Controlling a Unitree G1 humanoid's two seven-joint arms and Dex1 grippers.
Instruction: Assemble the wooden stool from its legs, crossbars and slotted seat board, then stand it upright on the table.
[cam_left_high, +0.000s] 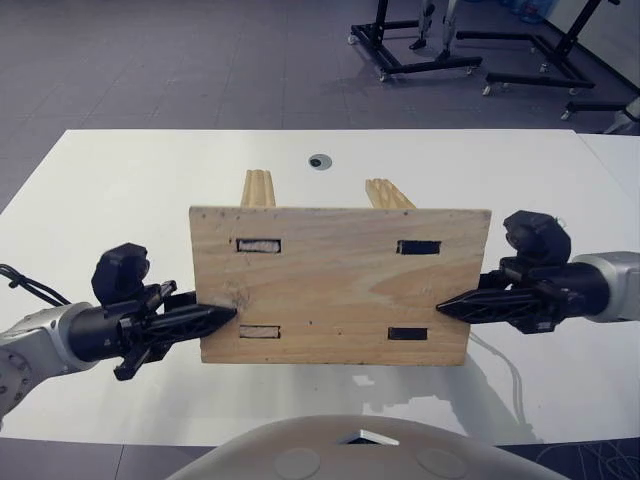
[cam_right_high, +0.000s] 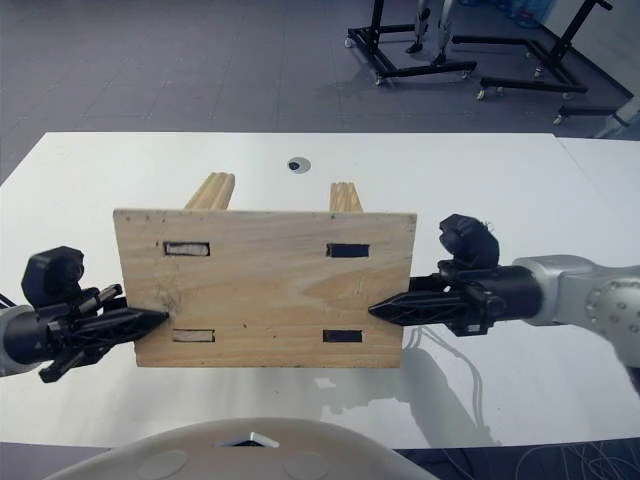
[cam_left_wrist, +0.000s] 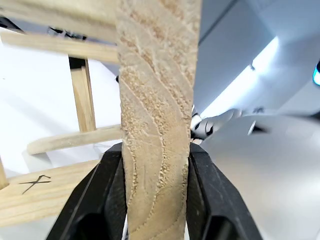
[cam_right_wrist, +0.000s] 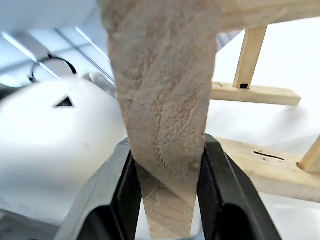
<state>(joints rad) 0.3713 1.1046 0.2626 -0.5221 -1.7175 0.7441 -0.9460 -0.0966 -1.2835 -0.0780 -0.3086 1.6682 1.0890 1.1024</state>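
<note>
fingers (cam_left_high: 195, 322) clamp seat board (cam_left_high: 340, 285); legs (cam_left_high: 259, 188) mostly hidden.

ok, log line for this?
left claw: shut on seat board, left edge | right claw: shut, right edge | legs beyond far edge | left slots filled, right dark

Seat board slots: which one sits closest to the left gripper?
The near-left slot of the seat board, beside the left gripper; pale wood shows in it, while both right-side slots look dark.

Between left hand (cam_left_high: 228, 314) and right hand (cam_left_high: 445, 308), seat board (cam_left_high: 340, 285); legs (cam_left_high: 259, 188) behind.
</note>
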